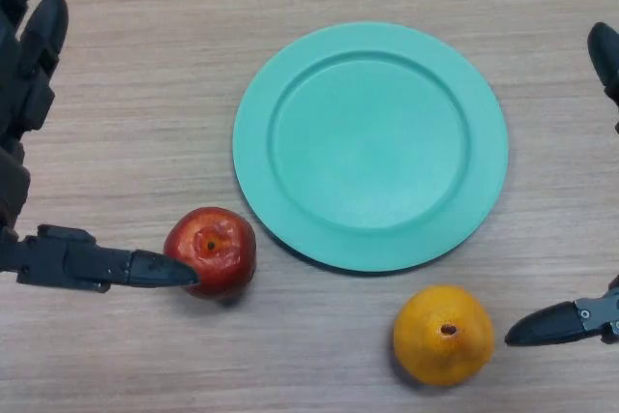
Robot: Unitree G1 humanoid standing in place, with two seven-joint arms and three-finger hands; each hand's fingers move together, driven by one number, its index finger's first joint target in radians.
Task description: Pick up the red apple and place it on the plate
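The table (145, 74), pale wood grain, fills the whole view. On it, a little right of centre and toward the far side, lies the green plate (372, 45), round, flat on the wood, with nothing on it.

The left hand (29, 94) comes in along the left edge. Its fingers (44, 26) stand straight and relaxed at the far left, well away from the fruit, while its thumb (145, 269) reaches out level to the right at the near left. The thumb's tip hovers well above the left side of the apple; nothing curls round the fruit, so the hand is released and grasps nothing.

The right hand (566, 321) shows only at the right edge: one dark tip pointing left at the near right, just beside the orange but apart from it, and another finger (605, 55) at the far right. What shows of it is straight and loose, holding nothing.

The orange (443, 334) sits on the table near the plate's near-right rim, not touching it.

The apple (213, 250), red with its stem pit facing up, rests on the table just off the plate's near-left rim, between the thumb and the plate.
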